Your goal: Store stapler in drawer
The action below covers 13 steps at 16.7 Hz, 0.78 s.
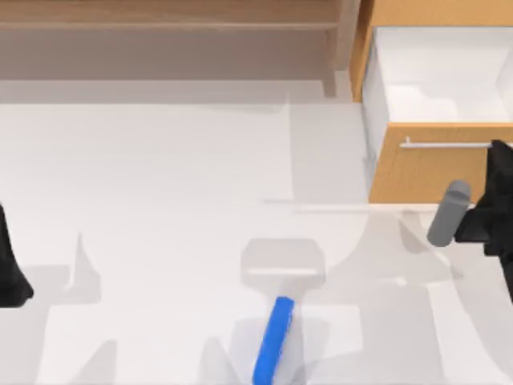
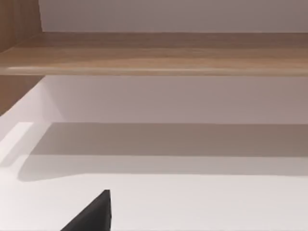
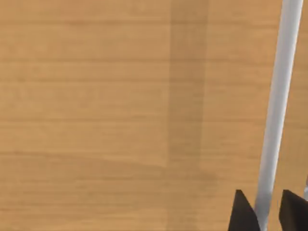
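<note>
The blue stapler (image 1: 273, 341) lies on the white table near the front edge, around the middle, angled slightly, with nothing touching it. At the back right the wooden drawer (image 1: 425, 172) stands pulled out, its white interior showing behind the front panel. My right gripper (image 1: 498, 156) is at the right end of the drawer's silver bar handle (image 1: 445, 145). In the right wrist view that gripper (image 3: 267, 216) has its black fingertips (image 3: 243, 216) close on either side of the handle (image 3: 276, 110), against the drawer front (image 3: 120, 115). My left gripper (image 1: 10, 273) is parked at the table's left edge, far from the stapler.
A brown-grey shelf unit (image 1: 168, 36) runs along the back left, its board (image 2: 154, 60) also in the left wrist view. The right arm's grey cylinder (image 1: 447, 212) hangs in front of the drawer. Open white tabletop (image 1: 160, 200) lies between stapler and drawer.
</note>
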Each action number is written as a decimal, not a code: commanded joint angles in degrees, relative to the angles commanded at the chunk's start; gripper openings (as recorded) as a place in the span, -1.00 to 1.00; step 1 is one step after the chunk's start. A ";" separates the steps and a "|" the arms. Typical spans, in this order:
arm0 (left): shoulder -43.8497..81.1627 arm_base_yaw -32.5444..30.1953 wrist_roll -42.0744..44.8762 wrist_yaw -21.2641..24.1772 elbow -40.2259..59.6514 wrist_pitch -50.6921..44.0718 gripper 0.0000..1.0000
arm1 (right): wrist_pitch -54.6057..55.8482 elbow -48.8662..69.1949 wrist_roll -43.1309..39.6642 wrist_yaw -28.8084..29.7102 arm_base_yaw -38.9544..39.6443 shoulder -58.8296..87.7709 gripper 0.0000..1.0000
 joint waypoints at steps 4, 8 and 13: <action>0.00 0.00 0.00 0.00 0.00 0.00 1.00 | 0.00 0.00 0.00 0.00 0.00 0.00 0.51; 0.00 0.00 0.00 0.00 0.00 0.00 1.00 | 0.00 0.00 0.00 0.00 0.00 0.00 1.00; 0.00 0.00 0.00 0.00 0.00 0.00 1.00 | 0.00 0.00 0.00 0.00 0.00 0.00 1.00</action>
